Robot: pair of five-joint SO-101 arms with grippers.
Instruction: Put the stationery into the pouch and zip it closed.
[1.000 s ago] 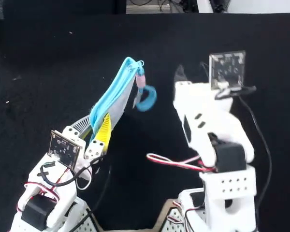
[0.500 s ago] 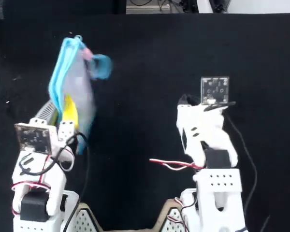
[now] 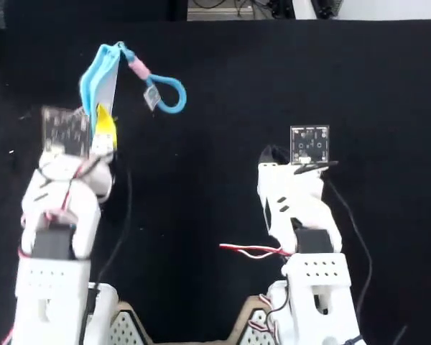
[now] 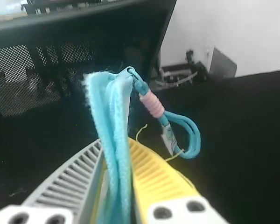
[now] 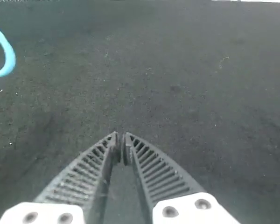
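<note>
My left gripper (image 3: 100, 122) is shut on the light blue pouch (image 3: 99, 75) and holds it edge-up above the black table at the far left. The pouch's edge (image 4: 114, 140) runs between the grey and yellow fingers (image 4: 151, 170). A pink bead (image 4: 154, 105) and a blue loop strap (image 3: 169, 93) with a small tag hang from the zip end. My right gripper (image 3: 271, 154) is near the table's middle right, shut on nothing, its tips (image 5: 120, 149) well above the bare black cloth. The strap (image 5: 2, 56) shows at the edge of the right wrist view.
The black table cloth (image 3: 273, 72) covers the whole work area. A red and white cable (image 3: 248, 250) loops out beside the right arm's base. Shelving and cables (image 4: 177, 74) lie beyond the table's far edge.
My left arm has swung the pouch from the table's centre to the far left and straightened up. My right gripper has come down and shut.
</note>
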